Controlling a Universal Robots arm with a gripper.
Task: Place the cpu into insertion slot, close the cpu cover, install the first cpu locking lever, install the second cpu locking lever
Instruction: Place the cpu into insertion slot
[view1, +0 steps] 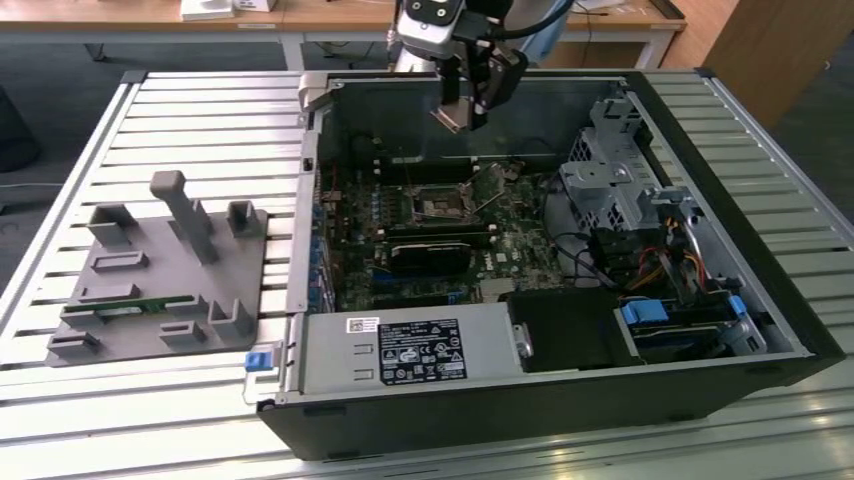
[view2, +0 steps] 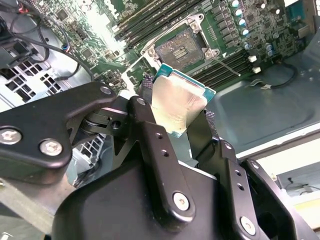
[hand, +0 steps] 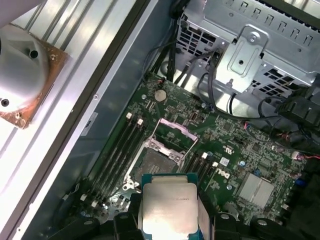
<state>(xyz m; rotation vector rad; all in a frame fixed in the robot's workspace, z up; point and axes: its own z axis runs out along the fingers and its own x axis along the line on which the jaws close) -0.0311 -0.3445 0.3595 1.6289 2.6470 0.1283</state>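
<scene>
I clamp the one cpu (view2: 176, 102) by two opposite edges in my gripper (view1: 463, 113). Being square, it has no long axis, and its metal face hangs tilted, not level, over the open case (view1: 534, 425). On the board (view1: 514, 255) inside, the single slot (hand: 152, 162) lies bare below, its cover (hand: 175, 129) raised.

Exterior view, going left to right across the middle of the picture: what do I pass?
Grey holder plate → insertion slot → silver drive cage.
</scene>
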